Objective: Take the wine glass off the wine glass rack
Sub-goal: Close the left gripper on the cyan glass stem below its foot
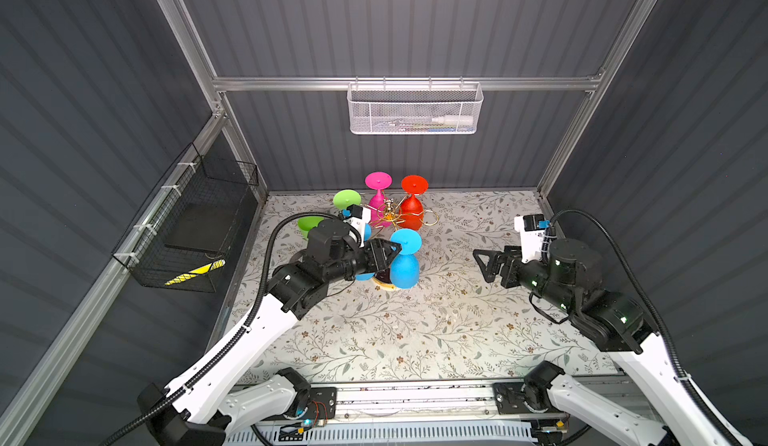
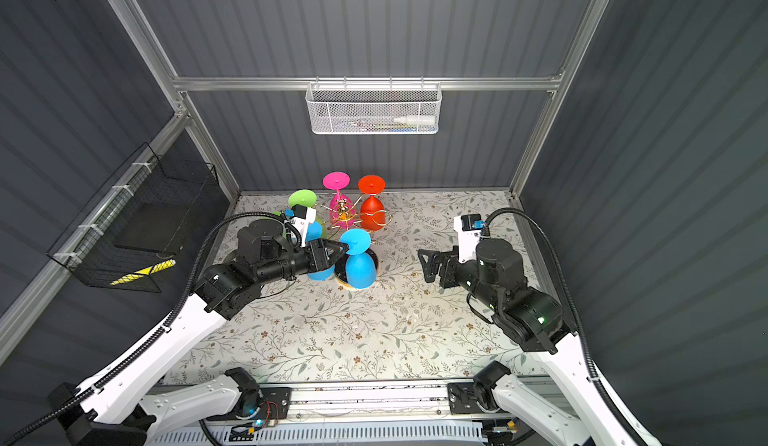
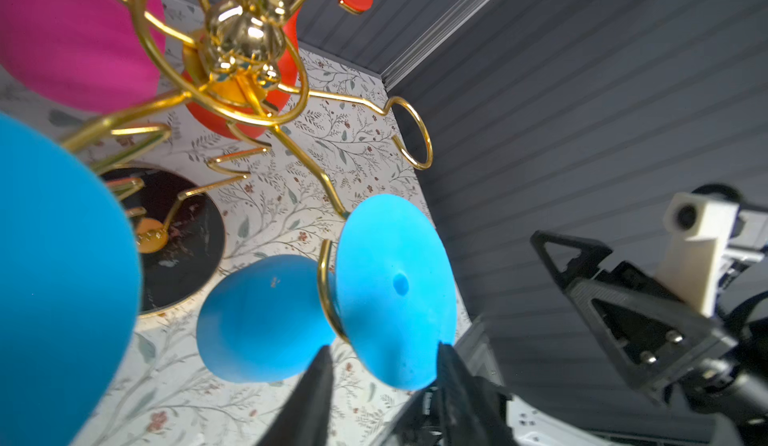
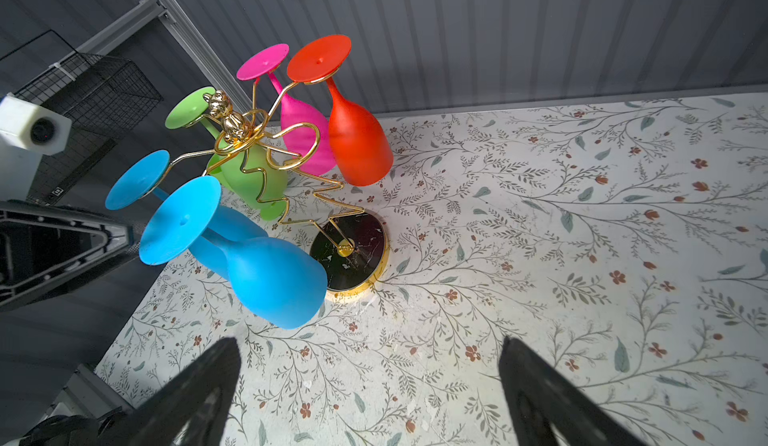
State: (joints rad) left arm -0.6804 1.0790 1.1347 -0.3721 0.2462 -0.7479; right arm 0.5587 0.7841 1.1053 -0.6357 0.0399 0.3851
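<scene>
Glass (image 1: 405,267), blue, is hung inverted on the near ring of the rack (image 1: 389,214), mid-table. Its foot is straddled by the left claw (image 3: 382,350), grip unclear; the right claw (image 4: 369,342) is spread wide, empty.

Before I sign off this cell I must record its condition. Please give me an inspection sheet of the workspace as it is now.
Surface: floral table, no spill seen.
Job's things: wine glass rack, base flat on the table; pink glass, red glass, green glass, far blue glass and near blue glass hang bowl down; one ring empty.
Clutter: nothing seen.
Grippers: left gripper, jaws apart, either side of the near blue glass's foot; right gripper open, empty, away from the rack.
Cables: black conduit arches over each arm.
Surroundings: white mesh basket on the back rail; black wire basket on the left wall.
</scene>
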